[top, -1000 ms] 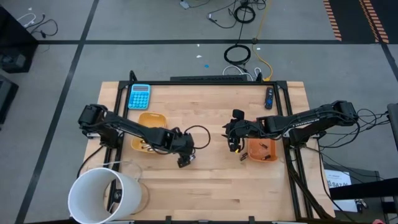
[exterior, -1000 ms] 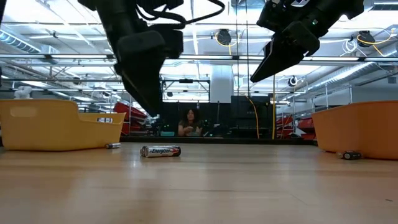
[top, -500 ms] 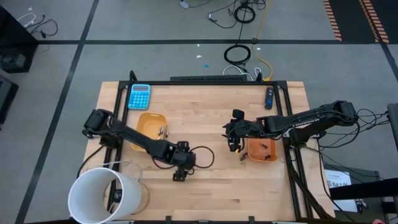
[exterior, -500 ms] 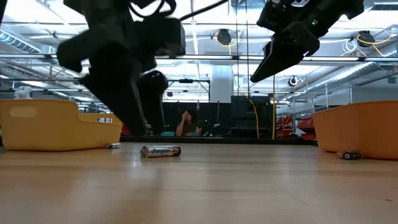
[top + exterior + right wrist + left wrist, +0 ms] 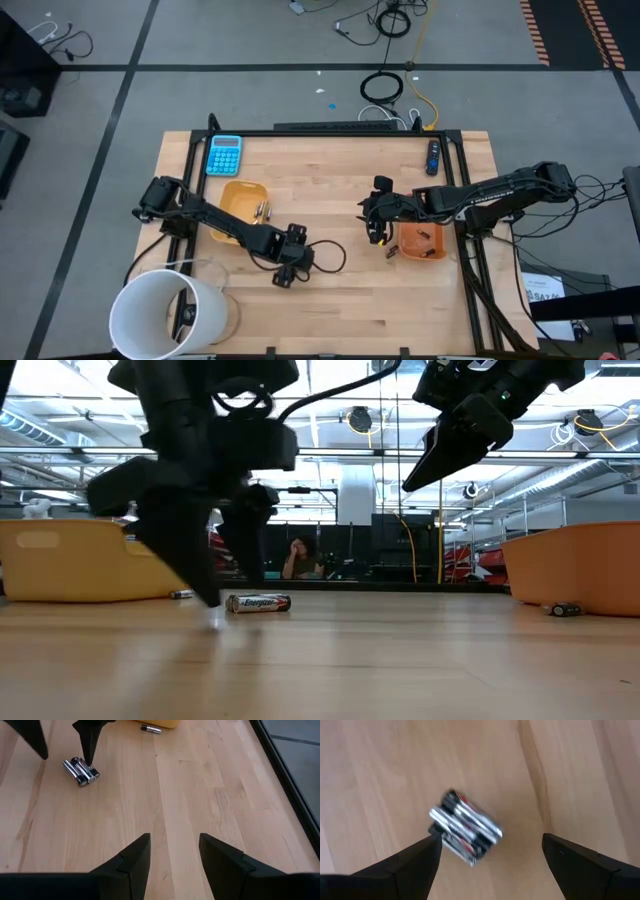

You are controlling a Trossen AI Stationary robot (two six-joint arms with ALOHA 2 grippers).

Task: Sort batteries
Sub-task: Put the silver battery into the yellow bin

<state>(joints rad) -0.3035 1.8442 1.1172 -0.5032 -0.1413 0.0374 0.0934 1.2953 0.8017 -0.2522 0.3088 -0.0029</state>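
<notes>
From my seat, the nearest thing on the table (image 5: 330,300) is the white bucket (image 5: 160,318) at about 7 o'clock, on the front left corner. Just past it, the left gripper (image 5: 283,279) hangs low over the wood near 6 o'clock of the table's middle, fingers (image 5: 405,865) spread wide with nothing between them. A small clump of batteries (image 5: 466,834) lies on the bare wood right under it, framed between the two fingers in the left wrist view; in the low view I see one of them lying on its side beside the gripper (image 5: 205,555).

Farther in, at 9 o'clock, sits the left tray (image 5: 238,192) with a few batteries near its right rim. One loose battery (image 5: 181,594) lies on the wood just at that tray's foot.

Across at 3 o'clock, the right gripper (image 5: 376,236) hovers well above the table, its fingers (image 5: 131,860) apart and empty, just beside the right tray (image 5: 430,250). Two more loose batteries lie by that tray's left side.

At the far edge, the calculator (image 5: 224,155) lies at 11 o'clock and a dark remote-like thing (image 5: 432,157) at 1 o'clock. Beyond the table, a person (image 5: 303,557) shows in the room.
</notes>
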